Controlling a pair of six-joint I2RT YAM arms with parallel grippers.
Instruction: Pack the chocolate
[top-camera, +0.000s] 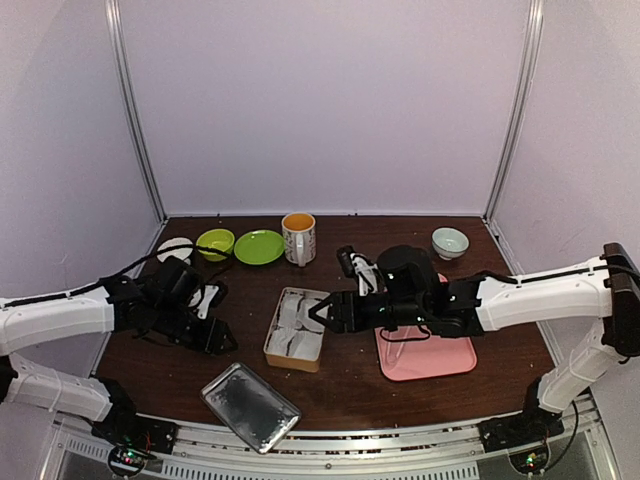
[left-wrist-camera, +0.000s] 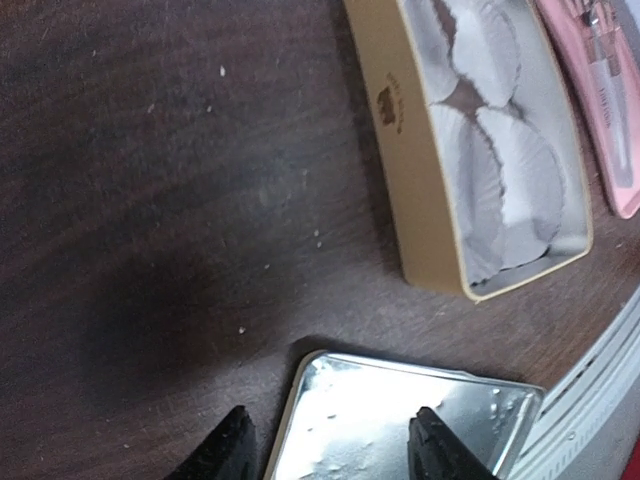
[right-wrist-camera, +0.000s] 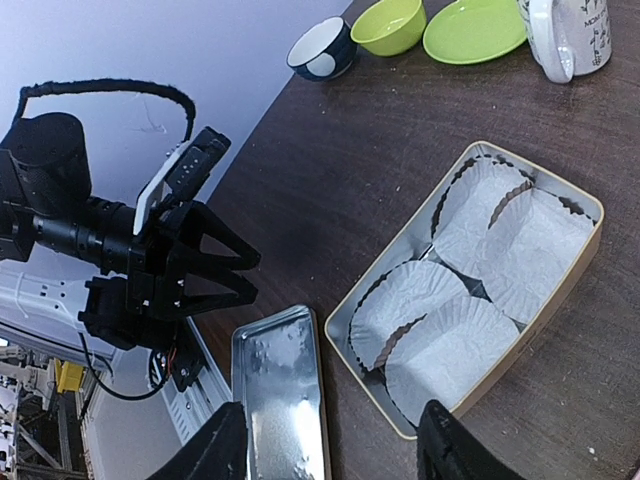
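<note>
Counter (top-camera: 350, 390), dark wood: contents.

- Tin (left-wrist-camera: 410, 160), tan, bear mark on its wall: one. It sits directly below and ahead of the right gripper (right-wrist-camera: 335, 445), and off to the side of the left gripper (left-wrist-camera: 333, 450).
- Paper cups (right-wrist-camera: 445, 350), white, fluted: four, side by side inside the tin, showing only white paper.
- Lid (right-wrist-camera: 280, 400), silver, lying flat: one, just under the left gripper's fingertips and near the tin.
- Tray (top-camera: 450, 360), pink: one, beneath the right forearm, behind that gripper. A slim metal piece lies on it, too cropped to name.
- Crockery in a row beyond both grippers: bowls, three (green (top-camera: 215, 243), dark with white spots (right-wrist-camera: 320, 48), pale (top-camera: 450, 242)); green plate (top-camera: 259, 246), one; mug (top-camera: 299, 238), one.
- Chocolate: no lump can be made out in any view, so its place and look cannot be told.

Arms: two, both stretched low and inward with forearms near level. The left gripper is tipped down toward the lid, its jaws spread wide and holding nothing. The right gripper points across the tin's rim, its jaws also wide and holding nothing.
</note>
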